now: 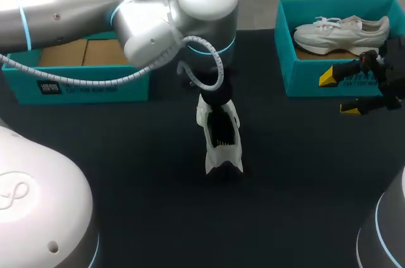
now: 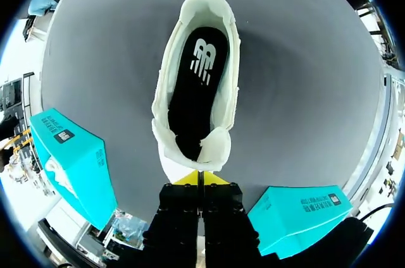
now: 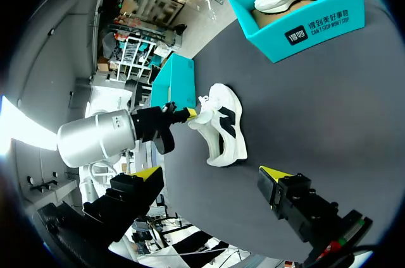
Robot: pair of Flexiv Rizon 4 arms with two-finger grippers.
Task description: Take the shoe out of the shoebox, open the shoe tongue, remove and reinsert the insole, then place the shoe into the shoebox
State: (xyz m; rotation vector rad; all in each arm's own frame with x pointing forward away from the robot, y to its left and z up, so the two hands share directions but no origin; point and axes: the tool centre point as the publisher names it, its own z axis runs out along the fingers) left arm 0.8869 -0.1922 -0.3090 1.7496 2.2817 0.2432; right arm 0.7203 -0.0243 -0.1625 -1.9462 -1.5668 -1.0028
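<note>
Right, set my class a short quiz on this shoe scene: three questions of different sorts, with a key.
1. True or false: the shoe on the table has its black insole inside it.
2. Multiple choice: the left arm's jaws are (A) open above the shoe, (B) shut on the shoe's tongue, (C) shut on a box edge.
3. Short answer: what lies in the shoebox beside the right arm's open jaws?
Key: 1 true; 2 B; 3 a second white shoe.
</note>
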